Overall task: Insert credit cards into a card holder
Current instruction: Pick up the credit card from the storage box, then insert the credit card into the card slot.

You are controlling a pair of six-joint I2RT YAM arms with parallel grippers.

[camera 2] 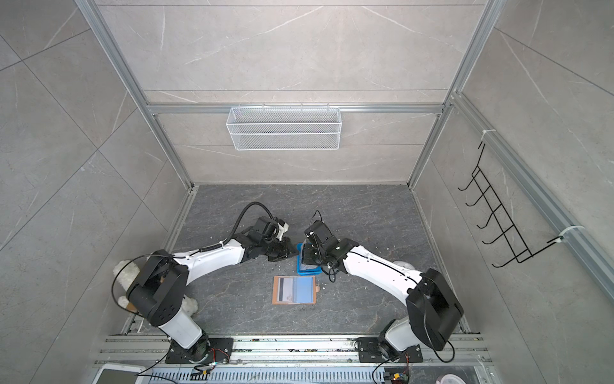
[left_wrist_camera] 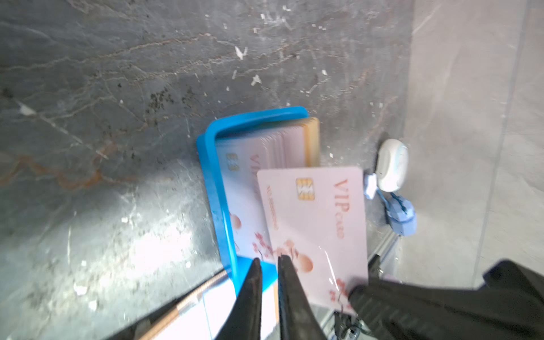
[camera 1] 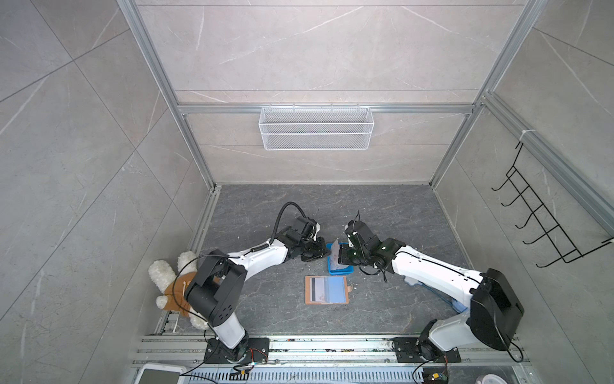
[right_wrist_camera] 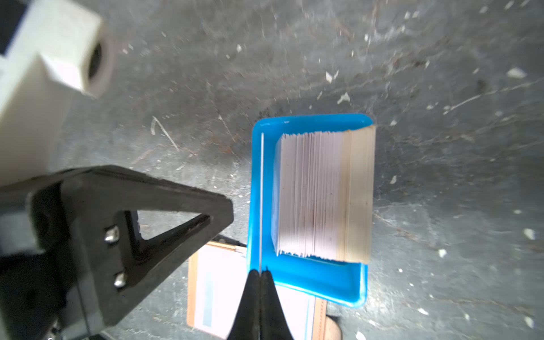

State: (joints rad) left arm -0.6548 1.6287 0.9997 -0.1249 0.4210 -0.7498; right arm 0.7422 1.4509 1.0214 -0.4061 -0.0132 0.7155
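In both top views we see the card holder (camera 1: pixel 336 290) (camera 2: pixel 304 290) lying open and flat on the dark table (camera 1: pixel 382 216), near the front and midway between the two arms. A card with a dark stripe (camera 1: pixel 319 289) sits in its left sleeve. At the near left a plush toy (camera 1: pixel 166 276) lies partly under the left arm.

Just beyond the card holder stands a blue tray (camera 1: pixel 339 272) (right_wrist_camera: pixel 323 282) with a stack of cards (right_wrist_camera: pixel 318 194) set on edge inside it.

The right gripper (right_wrist_camera: pixel 260 272) reaches in from the right. Its fingers are pressed together on one pale pink card (camera 1: pixel 335 254) (left_wrist_camera: pixel 318 217), which it holds upright over the left side of the tray. In the right wrist view this card shows as a thin white line (right_wrist_camera: pixel 261 191), apart from the stack.

The left gripper (left_wrist_camera: pixel 268 260) (camera 1: pixel 322 251) is at the tray's left edge. Its fingers stand a narrow gap apart with nothing between them. One fingertip overlaps the held card's edge in the left wrist view, and we cannot tell whether they touch.

On the far wall hangs a white wire basket (camera 1: pixel 315 128), and on the right wall a black hook rack (camera 1: pixel 545 219).
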